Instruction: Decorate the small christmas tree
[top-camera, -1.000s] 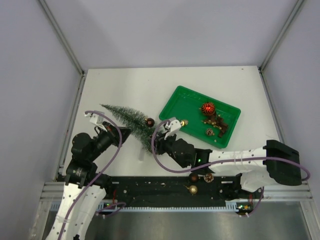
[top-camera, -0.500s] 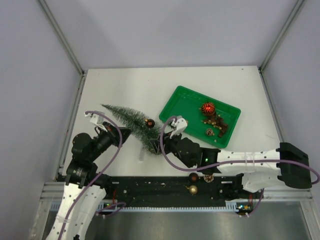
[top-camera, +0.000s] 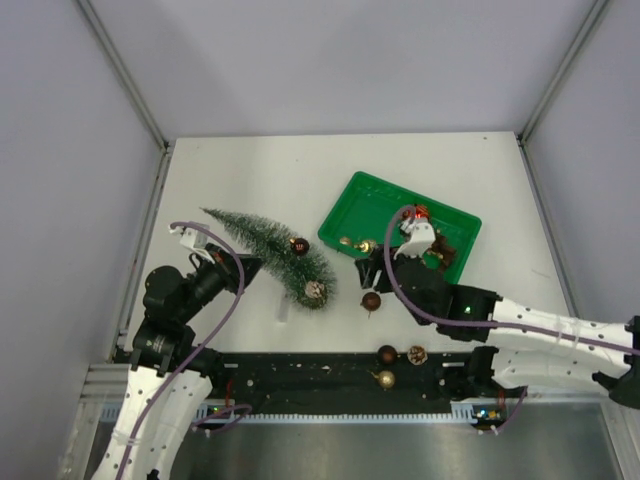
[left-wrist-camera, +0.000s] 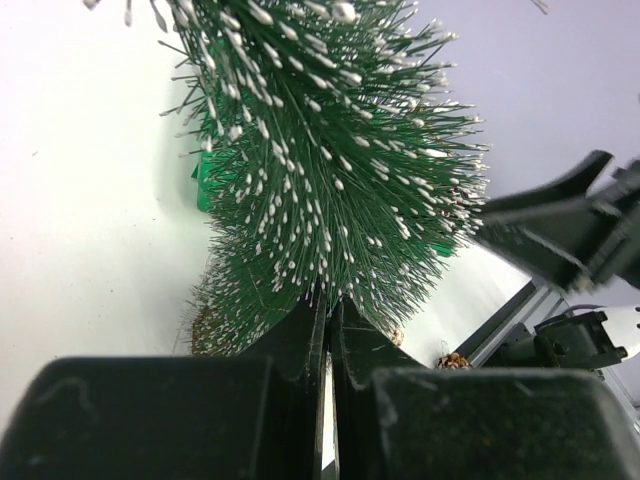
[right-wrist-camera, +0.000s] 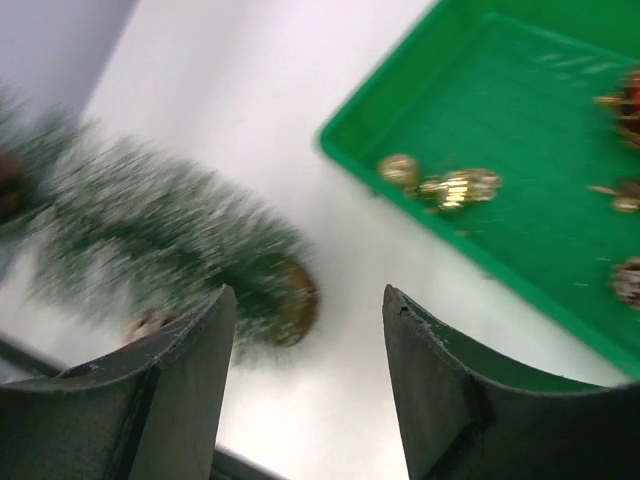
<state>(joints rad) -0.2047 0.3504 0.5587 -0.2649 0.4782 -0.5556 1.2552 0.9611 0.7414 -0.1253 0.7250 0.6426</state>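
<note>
The small christmas tree (top-camera: 268, 252) is held up tilted over the white table, tip to the far left, wooden base (top-camera: 316, 291) to the near right. A brown ball (top-camera: 298, 245) sits on its branches. My left gripper (top-camera: 247, 266) is shut on the tree's lower bristles; the left wrist view shows the tree (left-wrist-camera: 330, 150) right at the shut fingertips (left-wrist-camera: 328, 305). My right gripper (top-camera: 368, 272) is open and empty, between the tree's base and the green tray (top-camera: 352, 198). The right wrist view shows the blurred tree (right-wrist-camera: 150, 230), its base (right-wrist-camera: 297, 300) and the tray (right-wrist-camera: 520, 120).
The tray holds a red ball (top-camera: 418, 213), gold ornaments (top-camera: 366, 245) and pine cones. A dark ball (top-camera: 371, 300) lies on the table near the tree's base. A brown ball (top-camera: 387, 354), a pine cone (top-camera: 417, 354) and a gold ball (top-camera: 385, 379) lie by the arm bases.
My right gripper has drawn away from the tree's base, to the right and back toward the tray. A dark ball now shows on the table there. The left arm holds still.
</note>
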